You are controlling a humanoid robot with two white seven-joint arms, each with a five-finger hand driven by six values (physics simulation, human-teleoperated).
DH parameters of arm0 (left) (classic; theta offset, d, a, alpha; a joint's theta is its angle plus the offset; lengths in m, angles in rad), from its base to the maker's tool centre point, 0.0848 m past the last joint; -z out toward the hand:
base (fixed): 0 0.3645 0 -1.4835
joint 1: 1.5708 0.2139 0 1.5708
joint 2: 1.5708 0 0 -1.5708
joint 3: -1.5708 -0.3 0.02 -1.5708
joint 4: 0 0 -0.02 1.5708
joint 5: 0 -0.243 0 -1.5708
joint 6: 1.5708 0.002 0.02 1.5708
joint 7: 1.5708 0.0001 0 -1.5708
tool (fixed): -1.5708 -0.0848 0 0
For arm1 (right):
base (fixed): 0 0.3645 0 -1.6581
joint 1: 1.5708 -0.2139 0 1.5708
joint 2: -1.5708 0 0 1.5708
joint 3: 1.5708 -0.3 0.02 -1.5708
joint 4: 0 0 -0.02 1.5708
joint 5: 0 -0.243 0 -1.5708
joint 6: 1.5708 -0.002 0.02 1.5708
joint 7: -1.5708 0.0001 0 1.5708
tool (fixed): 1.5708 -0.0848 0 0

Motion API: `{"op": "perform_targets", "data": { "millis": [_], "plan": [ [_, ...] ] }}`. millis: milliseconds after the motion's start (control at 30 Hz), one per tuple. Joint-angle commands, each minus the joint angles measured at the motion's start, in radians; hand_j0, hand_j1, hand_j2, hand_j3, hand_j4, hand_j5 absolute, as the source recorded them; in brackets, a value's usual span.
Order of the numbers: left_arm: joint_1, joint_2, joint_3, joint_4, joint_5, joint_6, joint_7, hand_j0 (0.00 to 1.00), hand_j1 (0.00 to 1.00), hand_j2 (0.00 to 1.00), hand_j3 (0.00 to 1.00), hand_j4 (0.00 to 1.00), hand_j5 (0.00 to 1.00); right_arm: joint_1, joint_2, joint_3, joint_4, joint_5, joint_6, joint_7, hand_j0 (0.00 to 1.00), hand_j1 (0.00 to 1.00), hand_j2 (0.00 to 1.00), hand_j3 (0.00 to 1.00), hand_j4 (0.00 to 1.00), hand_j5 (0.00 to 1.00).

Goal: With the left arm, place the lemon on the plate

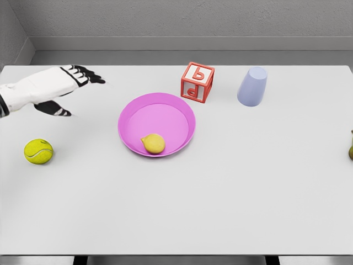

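Note:
The yellow lemon (pixel 153 143) lies inside the pink plate (pixel 176 110), near its front rim. My left hand (pixel 69 88) hovers over the table's left side, well to the left of the plate, fingers spread and holding nothing. The white forearm comes in from the left edge. The right arm does not show.
A yellow-green tennis ball (pixel 38 151) rests at the left, below the hand. A red letter block (pixel 197 82) stands behind the plate, and a pale lilac cup (pixel 252 86) to its right. A dark olive object (pixel 351 146) pokes in at the right edge.

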Motion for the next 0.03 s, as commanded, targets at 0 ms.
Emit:
{"op": "perform_targets", "data": {
  "millis": [0],
  "plan": [
    [0.000,0.013,0.020,0.018,0.015,0.003,-0.002,1.00,1.00,1.00,1.00,1.00,1.00,0.000,0.000,0.000,0.000,0.000,0.000,0.000,1.00,1.00,1.00,1.00,1.00,1.00]
  ]
}}
